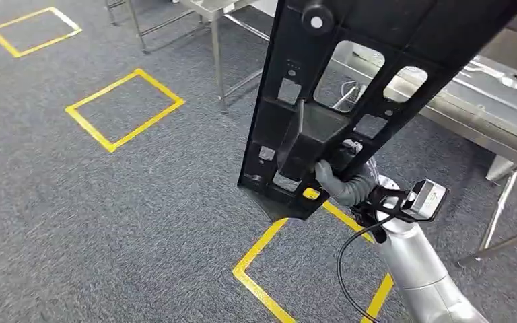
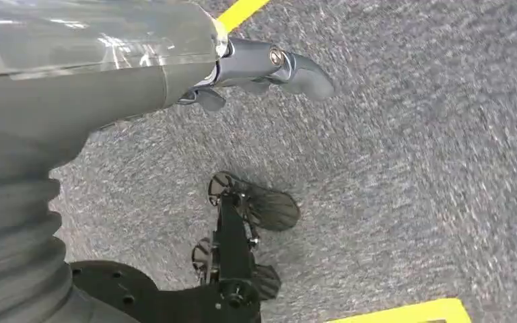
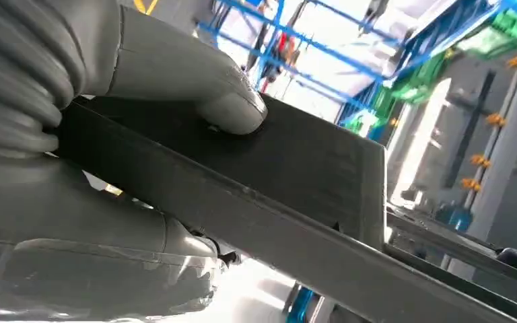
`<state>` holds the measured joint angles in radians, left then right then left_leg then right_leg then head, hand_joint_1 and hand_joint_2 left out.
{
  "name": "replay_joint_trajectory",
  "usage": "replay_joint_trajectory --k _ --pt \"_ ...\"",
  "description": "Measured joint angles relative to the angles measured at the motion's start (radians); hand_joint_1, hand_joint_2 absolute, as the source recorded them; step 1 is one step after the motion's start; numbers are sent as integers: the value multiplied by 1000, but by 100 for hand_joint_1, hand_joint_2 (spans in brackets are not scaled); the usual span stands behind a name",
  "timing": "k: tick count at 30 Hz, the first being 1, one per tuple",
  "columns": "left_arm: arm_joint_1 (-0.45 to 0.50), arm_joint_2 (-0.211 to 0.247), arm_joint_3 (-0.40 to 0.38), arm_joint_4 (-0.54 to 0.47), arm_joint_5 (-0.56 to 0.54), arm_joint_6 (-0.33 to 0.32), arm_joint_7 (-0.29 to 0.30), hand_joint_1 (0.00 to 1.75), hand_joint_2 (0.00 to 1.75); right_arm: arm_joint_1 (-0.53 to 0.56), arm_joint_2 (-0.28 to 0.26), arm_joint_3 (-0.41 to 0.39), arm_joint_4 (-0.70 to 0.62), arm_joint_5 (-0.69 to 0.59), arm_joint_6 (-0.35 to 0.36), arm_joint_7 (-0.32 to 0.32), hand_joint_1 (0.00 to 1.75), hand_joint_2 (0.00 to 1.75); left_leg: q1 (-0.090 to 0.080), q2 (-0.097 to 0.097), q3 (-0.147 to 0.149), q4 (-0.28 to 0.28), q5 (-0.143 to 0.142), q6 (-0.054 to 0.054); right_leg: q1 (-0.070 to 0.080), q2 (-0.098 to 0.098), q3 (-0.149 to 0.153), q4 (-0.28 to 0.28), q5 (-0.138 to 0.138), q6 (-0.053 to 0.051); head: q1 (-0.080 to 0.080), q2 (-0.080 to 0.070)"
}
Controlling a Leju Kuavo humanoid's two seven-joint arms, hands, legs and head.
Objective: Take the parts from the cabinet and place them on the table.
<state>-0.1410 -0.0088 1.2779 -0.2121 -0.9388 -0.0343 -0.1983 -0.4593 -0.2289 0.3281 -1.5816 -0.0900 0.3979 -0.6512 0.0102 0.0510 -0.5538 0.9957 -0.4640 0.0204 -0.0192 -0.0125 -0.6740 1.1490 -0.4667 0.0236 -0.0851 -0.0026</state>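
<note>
Right robot hand (image 1: 336, 180) gripping black cut-out panel (image 1: 350, 81)

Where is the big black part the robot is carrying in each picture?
Head view: the black part runs from the top edge down to the middle, gripped near its lower end by the right hand.
Right wrist view: the black part crosses the picture, pinched under the thumb.
Left wrist view: not in it.
Shared landmark: the right hand gripping it.

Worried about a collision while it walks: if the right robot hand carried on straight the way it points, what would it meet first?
Probably the metal table: the right robot hand holds the black panel up toward it. Depth is unclear.
</note>
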Motion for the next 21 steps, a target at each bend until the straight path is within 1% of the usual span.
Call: replay_joint_trajectory --k 1,2,3,4,5,6,7,8,9,10,11,12,13,14,15,16,17,18,19,21 --pt "-1 1 0 0 2 0 -1 0 175 0 0 0 0 0 0 0 175 175 -2 9 4 1 -3 -4 5 -36 54 -92 33 -8 0 0" --pt "0 5 2 0 5 2 -3 0 175 -3 0 -2 0 0 -1 0 175 175 -9 18 6 2 -8 -10 22 -105 76 -135 18 -16 0 0" --pt "1 7 3 0 7 2 -3 0 175 -4 0 -2 0 0 -2 0 175 175 -12 26 5 4 -11 -15 23 -85 72 -137 23 -23 0 0" --pt "2 10 5 0 8 2 -5 0 175 -4 0 -2 0 -1 -5 0 175 175 -11 37 8 3 -12 -19 26 -71 69 -136 22 -24 0 0" --pt "3 12 6 0 10 2 -6 0 175 -3 0 -3 0 -1 -7 0 175 175 -11 50 11 1 -13 -24 26 -59 66 -135 23 -28 0 0" --pt "1 14 7 0 13 2 -8 0 175 -3 0 -5 0 -1 -8 0 175 175 -12 65 14 1 -16 -30 24 -43 65 -140 26 -35 0 0" --pt "0 17 8 0 18 2 -9 0 175 -2 0 -6 0 -1 -12 0 175 175 -5 37 10 10 -28 -39 16 -35 69 -146 31 -42 0 0" --pt "0 18 10 0 18 2 -10 0 175 -6 0 -6 1 0 -15 0 175 175 -5 -10 -3 47 -56 -41 15 -24 69 -147 32 -46 0 0" --pt "3 20 13 0 18 0 -10 0 175 -6 -2 -6 1 -1 -17 0 175 175 -4 -31 -32 114 -95 -43 16 -14 69 -147 32 -49 0 0" --pt "6 21 15 0 18 0 -10 0 175 -4 -3 -6 2 0 -18 0 175 175 -4 -41 -72 198 -135 -45 16 -2 69 -147 32 -52 0 0" --pt "11 23 16 0 17 0 -10 0 175 -2 -3 -6 3 0 -17 0 175 175 -4 -44 -113 282 -165 -46 17 13 68 -145 32 -53 0 0" --pt "14 23 17 0 14 -1 -10 0 175 2 -3 -5 3 0 -16 0 175 175 -4 -44 -142 333 -171 -46 18 29 68 -145 32 -53 0 0" --pt "15 23 17 0 11 -1 -10 0 175 4 -3 -5 3 -1 -16 0 175 175 -4 -44 -142 323 -149 -44 18 44 69 -144 32 -53 0 0" --pt "15 23 17 0 8 0 -10 0 175 5 -3 -5 3 -1 -14 0 175 175 -4 -45 -123 268 -107 -42 18 57 69 -142 32 -53 0 0" --pt "13 25 17 0 8 2 -8 0 175 5 -3 -5 3 -2 -11 0 175 175 -3 -52 -86 182 -57 -40 17 71 70 -139 31 -51 0 0" --pt "14 25 17 0 8 4 -8 0 175 5 -3 -5 3 -4 -11 0 175 175 -1 -80 -42 81 -5 -37 16 85 71 -135 29 -48 0 0" --pt "14 29 18 0 8 5 -7 0 175 5 -3 -6 4 -5 -10 0 175 175 3 -135 -18 32 -10 -30 15 94 69 -134 29 -44 0 0" --pt "15 29 18 0 8 5 -7 0 175 3 -4 -6 5 -5 -10 0 175 175 3 -134 -16 16 -6 -29 17 111 62 -126 29 -38 0 0" --pt "15 30 19 0 8 7 -5 0 175 4 -4 -6 5 -6 -9 0 175 175 -2 -124 -17 20 -7 -27 11 119 58 -129 33 -30 0 0" --pt "11 31 19 0 8 7 -6 0 175 6 -4 -8 7 -6 -9 0 175 175 -6 -104 -13 17 -4 -14 7 140 56 -137 40 -16 0 0"
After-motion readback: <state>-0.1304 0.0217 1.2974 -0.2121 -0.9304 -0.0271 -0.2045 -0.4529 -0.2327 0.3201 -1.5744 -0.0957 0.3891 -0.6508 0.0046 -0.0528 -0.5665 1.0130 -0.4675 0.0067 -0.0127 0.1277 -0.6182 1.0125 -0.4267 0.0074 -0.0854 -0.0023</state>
